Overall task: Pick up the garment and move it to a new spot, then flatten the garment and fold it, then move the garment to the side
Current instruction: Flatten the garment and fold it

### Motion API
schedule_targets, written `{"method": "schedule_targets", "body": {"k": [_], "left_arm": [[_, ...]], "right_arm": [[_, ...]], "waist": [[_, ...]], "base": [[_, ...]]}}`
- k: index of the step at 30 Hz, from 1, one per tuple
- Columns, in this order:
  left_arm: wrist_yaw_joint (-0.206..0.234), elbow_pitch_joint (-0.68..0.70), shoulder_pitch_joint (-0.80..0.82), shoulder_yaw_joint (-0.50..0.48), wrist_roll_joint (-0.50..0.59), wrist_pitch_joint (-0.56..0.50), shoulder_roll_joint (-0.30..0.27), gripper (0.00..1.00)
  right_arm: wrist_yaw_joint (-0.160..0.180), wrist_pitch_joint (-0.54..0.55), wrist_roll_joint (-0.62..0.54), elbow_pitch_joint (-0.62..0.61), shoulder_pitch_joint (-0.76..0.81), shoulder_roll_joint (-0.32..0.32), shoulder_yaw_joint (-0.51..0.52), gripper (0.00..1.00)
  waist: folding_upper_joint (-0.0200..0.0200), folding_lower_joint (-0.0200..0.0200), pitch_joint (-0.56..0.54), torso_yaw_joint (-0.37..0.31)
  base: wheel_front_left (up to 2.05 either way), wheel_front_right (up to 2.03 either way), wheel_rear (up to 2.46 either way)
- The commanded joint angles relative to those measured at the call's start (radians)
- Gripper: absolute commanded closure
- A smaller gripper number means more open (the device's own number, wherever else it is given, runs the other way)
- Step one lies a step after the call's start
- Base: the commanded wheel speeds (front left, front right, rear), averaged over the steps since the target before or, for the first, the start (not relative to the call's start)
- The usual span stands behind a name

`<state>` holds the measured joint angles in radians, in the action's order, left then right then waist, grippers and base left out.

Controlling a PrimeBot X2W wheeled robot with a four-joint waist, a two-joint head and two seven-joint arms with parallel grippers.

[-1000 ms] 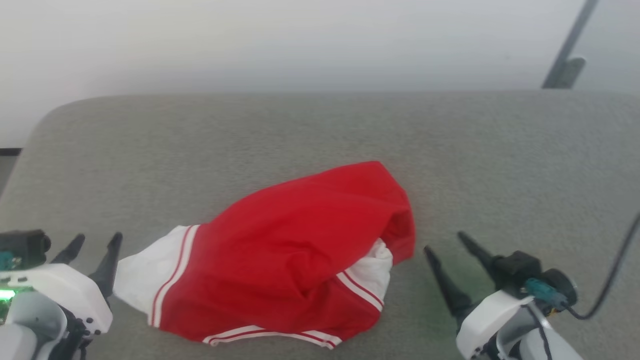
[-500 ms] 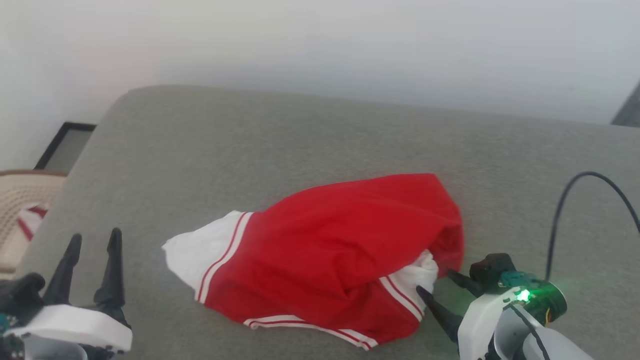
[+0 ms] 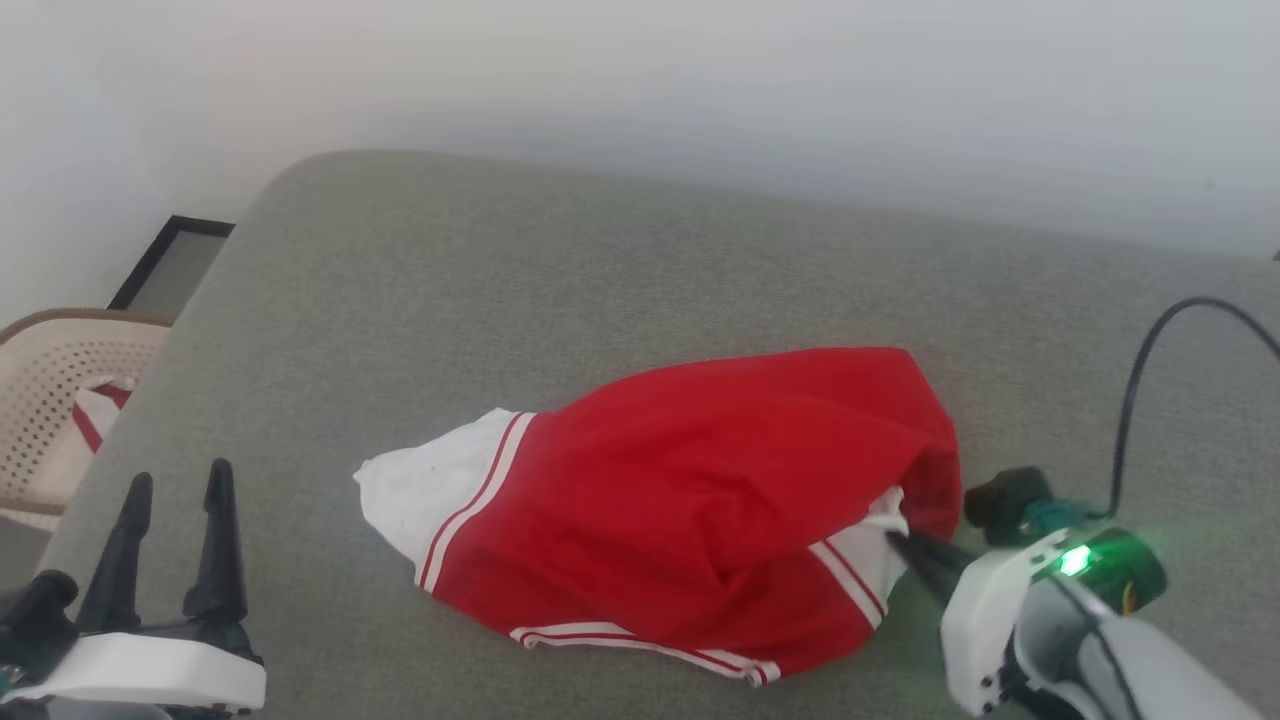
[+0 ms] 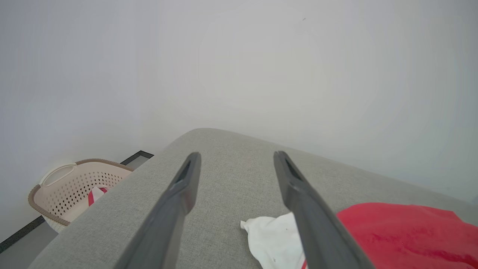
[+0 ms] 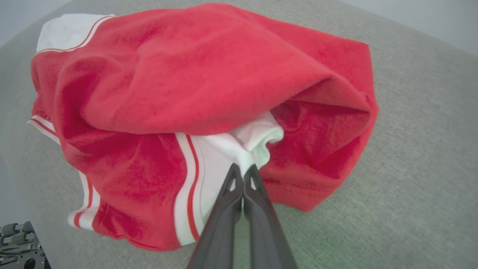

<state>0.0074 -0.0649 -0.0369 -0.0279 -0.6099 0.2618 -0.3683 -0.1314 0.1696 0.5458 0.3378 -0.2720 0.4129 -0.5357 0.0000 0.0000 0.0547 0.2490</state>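
Note:
The garment is a red jersey with white sleeves and red-and-white striped trim, lying crumpled on the grey cushioned surface. My right gripper is at its right end. In the right wrist view the two fingers are pressed together at a white sleeve fold of the garment, so the right gripper is shut on it. My left gripper stands open to the left of the garment, apart from it. In the left wrist view the left gripper holds nothing, and the garment lies at the lower right.
A beige perforated basket sits on the floor off the surface's left edge, with a white and red cloth inside. A black cable arches over the right arm. A pale wall lies behind the surface.
The head camera has swung, shifting the whole picture. My right gripper moved in to the garment's white sleeve and shut on it. The left gripper stays open.

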Motion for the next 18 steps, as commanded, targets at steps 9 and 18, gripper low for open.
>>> {"method": "schedule_targets", "body": {"k": [9,18], "left_arm": [[-0.065,-0.024,0.008,-0.070,0.066,0.004,0.052,0.00],[-0.100,-0.042,0.025,-0.102,0.102,0.004,0.073,0.00]], "right_arm": [[0.001,0.069,-0.019,-0.084,-0.007,0.074,0.158,1.00],[0.001,0.128,-0.055,-0.062,0.014,0.139,0.323,1.00]], "waist": [[0.0000,0.0000,0.002,-0.045],[0.0000,0.0000,0.008,-0.072]], "base": [[0.00,0.00,0.00],[0.00,0.00,0.00]]}}
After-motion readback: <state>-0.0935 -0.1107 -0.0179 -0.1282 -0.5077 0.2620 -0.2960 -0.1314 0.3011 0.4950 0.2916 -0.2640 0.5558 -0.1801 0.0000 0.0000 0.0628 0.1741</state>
